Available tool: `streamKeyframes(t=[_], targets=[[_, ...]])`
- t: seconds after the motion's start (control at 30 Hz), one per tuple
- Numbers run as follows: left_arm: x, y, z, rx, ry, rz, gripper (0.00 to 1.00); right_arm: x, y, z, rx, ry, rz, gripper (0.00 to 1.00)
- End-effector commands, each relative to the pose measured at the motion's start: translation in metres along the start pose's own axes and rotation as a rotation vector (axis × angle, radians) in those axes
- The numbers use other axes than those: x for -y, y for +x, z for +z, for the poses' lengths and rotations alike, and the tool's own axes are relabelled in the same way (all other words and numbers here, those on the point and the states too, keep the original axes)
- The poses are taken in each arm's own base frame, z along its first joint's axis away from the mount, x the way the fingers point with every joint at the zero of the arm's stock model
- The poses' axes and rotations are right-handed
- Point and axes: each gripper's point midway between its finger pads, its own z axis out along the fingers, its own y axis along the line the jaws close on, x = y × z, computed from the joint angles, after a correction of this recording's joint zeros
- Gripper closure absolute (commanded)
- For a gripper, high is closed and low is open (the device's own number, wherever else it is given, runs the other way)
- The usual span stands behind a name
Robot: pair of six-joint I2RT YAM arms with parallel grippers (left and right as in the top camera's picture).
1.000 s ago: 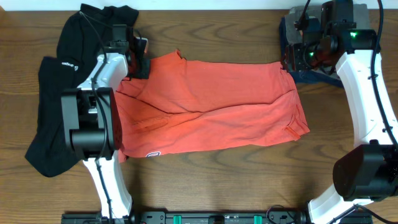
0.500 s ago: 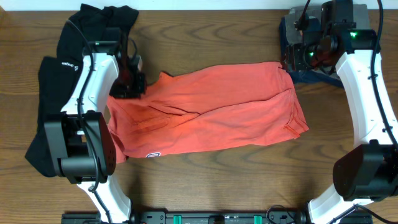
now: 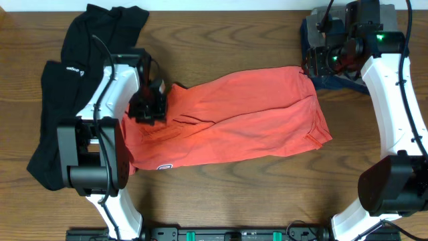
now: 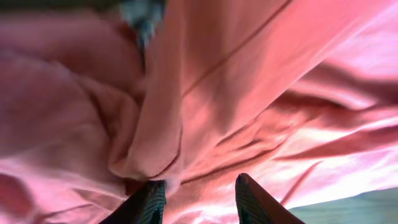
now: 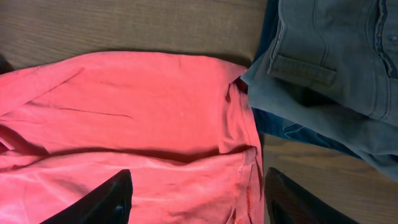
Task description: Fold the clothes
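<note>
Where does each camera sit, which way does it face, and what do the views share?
Overhead: above the table, looking straight down; left arm, right arm, red T-shirt, black garment, jeans.
Left wrist: on the left arm, close over bunched shirt folds; left gripper at bottom edge.
Right wrist: facing down at the shirt's end and jeans; right gripper at bottom.
Shared: shirt in all three; jeans in overhead and right wrist.

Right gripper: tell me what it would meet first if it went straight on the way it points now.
Most likely the coral-red T-shirt, near its hemmed edge, straight ahead of the right gripper. The grey jeans lie off to one side. Depth is unclear.
</note>
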Motion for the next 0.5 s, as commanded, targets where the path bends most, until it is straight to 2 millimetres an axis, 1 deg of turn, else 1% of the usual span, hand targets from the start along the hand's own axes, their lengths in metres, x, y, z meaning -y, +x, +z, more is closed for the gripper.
streamKeyframes(t=[0.0, 0.03, 0.07, 0.13, 0.2, 0.27, 0.43, 0.47], targets=[[0.008, -0.03, -0.029, 0.119, 0.014, 0.024, 0.6, -0.004, -0.005, -0.004, 0.018, 0.0, -0.022, 0.33], [0.009, -0.037, -0.033, 0.146, 0.014, 0.037, 0.6, -0.004, -0.005, -0.004, 0.018, 0.0, -0.022, 0.34], [0.01, -0.045, -0.036, 0.177, 0.014, 0.05, 0.57, -0.004, -0.005, -0.003, 0.017, 0.0, -0.021, 0.33], [0.011, -0.057, -0.038, 0.227, 0.015, 0.061, 0.54, -0.003, -0.005, -0.001, 0.012, 0.0, -0.02, 0.33], [0.011, -0.067, -0.037, 0.262, 0.016, 0.068, 0.53, -0.003, -0.004, 0.001, 0.006, -0.001, -0.019, 0.33], [0.01, -0.075, -0.033, 0.281, 0.015, 0.079, 0.53, -0.003, -0.003, 0.002, 0.003, -0.002, -0.019, 0.33], [0.009, -0.097, -0.018, 0.322, 0.016, 0.099, 0.4, -0.003, -0.003, 0.004, 0.001, -0.002, -0.018, 0.33], [0.012, -0.101, -0.016, 0.333, 0.024, 0.105, 0.37, -0.003, -0.003, 0.004, 0.001, -0.002, -0.018, 0.33]])
